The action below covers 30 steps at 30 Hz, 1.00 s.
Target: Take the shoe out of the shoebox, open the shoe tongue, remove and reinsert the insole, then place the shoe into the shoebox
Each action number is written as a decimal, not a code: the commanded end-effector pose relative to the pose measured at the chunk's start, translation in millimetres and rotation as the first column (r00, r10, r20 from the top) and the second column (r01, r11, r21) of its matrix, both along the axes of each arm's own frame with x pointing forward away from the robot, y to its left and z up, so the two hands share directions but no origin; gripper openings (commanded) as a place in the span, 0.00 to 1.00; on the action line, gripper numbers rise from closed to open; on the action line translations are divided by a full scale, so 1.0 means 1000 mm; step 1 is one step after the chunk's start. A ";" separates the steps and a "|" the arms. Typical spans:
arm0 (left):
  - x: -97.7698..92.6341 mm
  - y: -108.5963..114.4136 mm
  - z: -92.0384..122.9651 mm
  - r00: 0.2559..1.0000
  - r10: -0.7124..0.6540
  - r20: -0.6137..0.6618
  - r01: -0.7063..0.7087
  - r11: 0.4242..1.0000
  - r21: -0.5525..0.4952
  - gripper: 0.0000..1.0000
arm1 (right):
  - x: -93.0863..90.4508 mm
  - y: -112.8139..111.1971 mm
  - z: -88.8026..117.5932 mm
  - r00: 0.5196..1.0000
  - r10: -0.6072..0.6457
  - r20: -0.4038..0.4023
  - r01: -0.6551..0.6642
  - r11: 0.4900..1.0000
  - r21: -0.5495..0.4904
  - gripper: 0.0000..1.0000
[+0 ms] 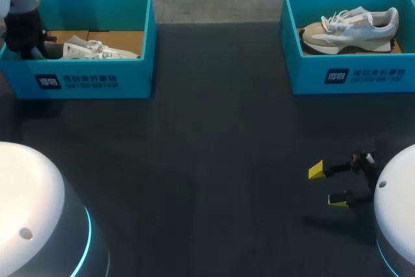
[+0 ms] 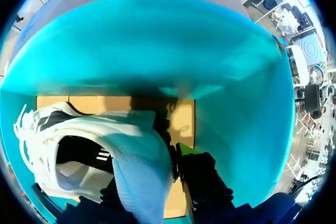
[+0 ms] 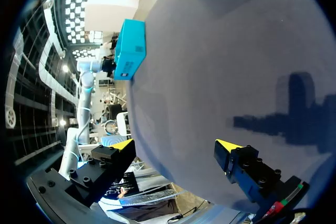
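Right gripper (image 1: 326,186) is closest to me, low over the dark matte table (image 1: 214,147) at my right. The yellow tips stand wide apart with nothing between them. It's idle and well clear of both boxes.

At the far right is a teal cardboard shoebox (image 1: 350,76) with a beige-and-white sneaker (image 1: 350,29) lying lengthwise in it, toe toward the table's middle. Nothing is touching it.

At the far left is the teal open-top shoebox (image 1: 97,79) that I take to be the working one. The white mesh shoe (image 1: 97,48) lies on its brown cardboard floor. Left gripper (image 1: 29,47) is down inside the box at its outer end.

The key relation is that the shoe's long axis runs along the box, heel end toward my left gripper and laces and toe pointing away toward the table's middle. In the left wrist view the heel collar sits right at the gripper and the open mouth of the shoe faces the camera. The box's end wall is close beside it on the outer side.

I can't tell whether the left gripper is clamped on the heel, because the heel fabric bulges over the contact.

My read is that we're at the final put-back step, with the shoe already back in the box. The left arm is by far the nearer one. The left gripper needs to let go and withdraw, and the shoe stays in the box.
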State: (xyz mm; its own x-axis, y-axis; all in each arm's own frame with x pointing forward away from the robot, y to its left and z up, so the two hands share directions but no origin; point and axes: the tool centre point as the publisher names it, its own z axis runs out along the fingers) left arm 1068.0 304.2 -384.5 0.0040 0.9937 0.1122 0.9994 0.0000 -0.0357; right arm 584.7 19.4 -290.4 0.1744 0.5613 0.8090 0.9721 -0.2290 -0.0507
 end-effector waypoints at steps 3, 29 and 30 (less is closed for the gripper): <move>0.006 0.002 0.001 1.000 0.003 -0.003 -0.003 1.000 -0.002 0.35 | -0.003 -0.001 0.002 1.000 -0.003 0.002 0.003 1.000 -0.002 1.00; 0.002 0.000 0.026 1.000 -0.008 0.029 0.009 0.999 -0.047 0.50 | -0.003 -0.001 0.002 1.000 -0.003 0.002 0.003 1.000 -0.002 1.00; 0.002 0.000 0.029 0.999 -0.008 0.032 0.009 0.999 -0.049 0.50 | -0.003 -0.001 0.002 1.000 -0.003 0.002 0.003 1.000 -0.002 1.00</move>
